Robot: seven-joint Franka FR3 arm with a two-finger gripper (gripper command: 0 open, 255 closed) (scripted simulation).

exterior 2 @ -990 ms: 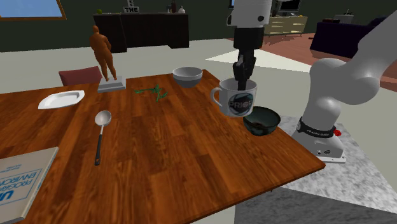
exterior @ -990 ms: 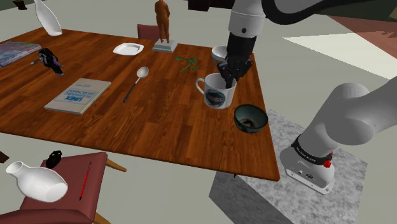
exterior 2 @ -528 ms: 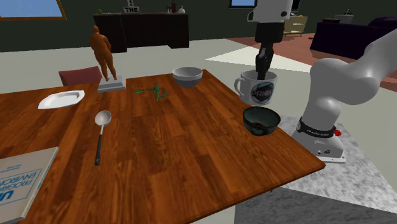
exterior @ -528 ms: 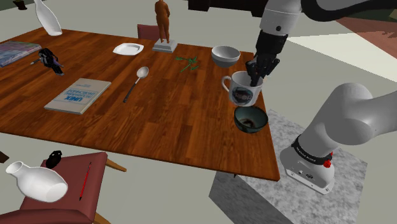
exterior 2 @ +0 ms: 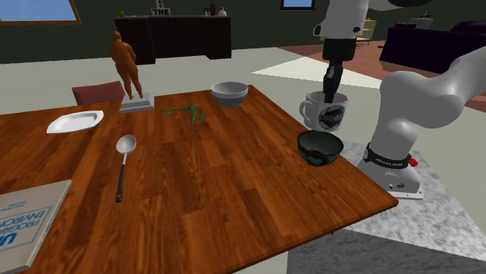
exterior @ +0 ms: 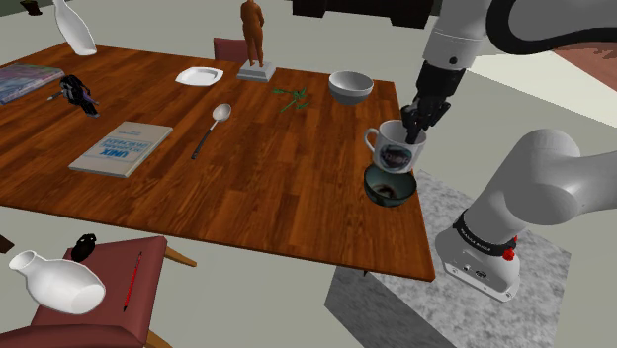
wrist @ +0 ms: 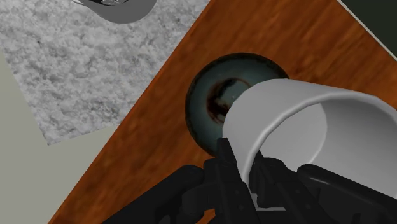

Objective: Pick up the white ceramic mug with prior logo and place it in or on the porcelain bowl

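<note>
Mug [exterior: 397, 151] rim clasped between fingers [wrist: 226, 168], hanging above dark bowl [exterior: 386, 196].

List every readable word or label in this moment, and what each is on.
"THE": sign on the dark cabinet.
"UNIX": book cover; smaller lines unreadable.
Logo on the mug: too blurred to read.
Lettering on the arm base: too small to read.

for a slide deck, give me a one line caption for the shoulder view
Gripper holds a white logo mug by its rim, just above a dark bowl at the edge of the wooden table.
</note>
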